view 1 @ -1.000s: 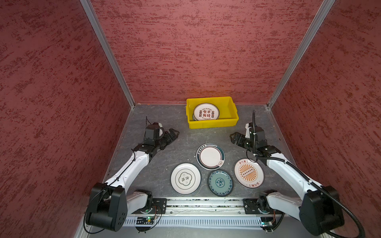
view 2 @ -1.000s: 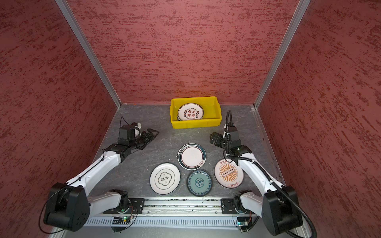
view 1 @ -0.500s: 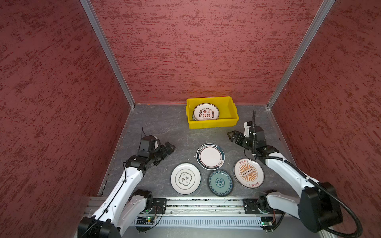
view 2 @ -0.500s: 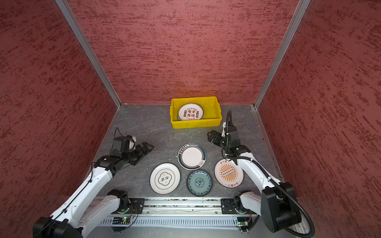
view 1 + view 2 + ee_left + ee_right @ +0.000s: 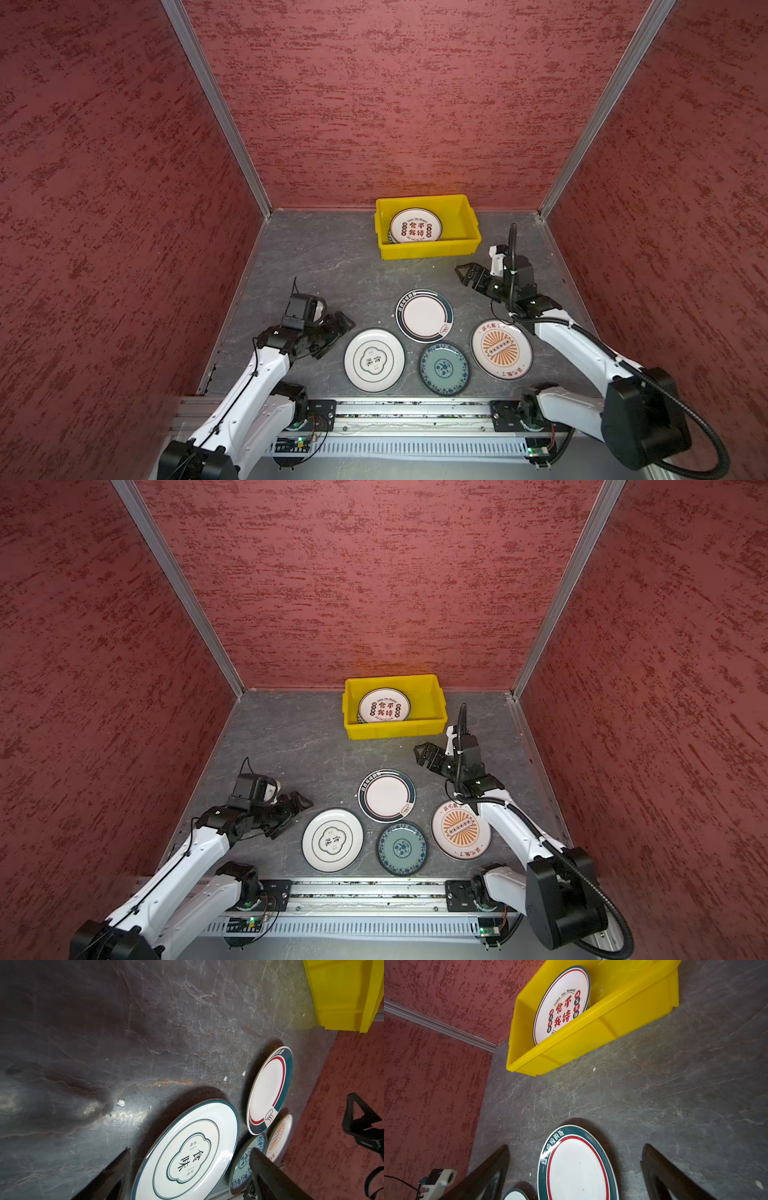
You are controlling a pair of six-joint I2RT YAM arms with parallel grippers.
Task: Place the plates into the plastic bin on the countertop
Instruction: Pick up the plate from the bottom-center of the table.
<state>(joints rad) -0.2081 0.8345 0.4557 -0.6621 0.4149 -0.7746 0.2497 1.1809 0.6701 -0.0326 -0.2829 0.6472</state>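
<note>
Four plates are laid on the worktop. More are stacked in the yellow bin at the back; only the top plate is seen well. The left gripper and right gripper are held open, empty.

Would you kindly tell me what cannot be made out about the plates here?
- Plates under the red-lettered plate in the yellow bin: in both top views, covered by it; count unclear.
- Teal plate: left wrist view, partly behind a jaw of the left gripper.
- Sunburst plate: in a top view, edge under the right arm.
</note>
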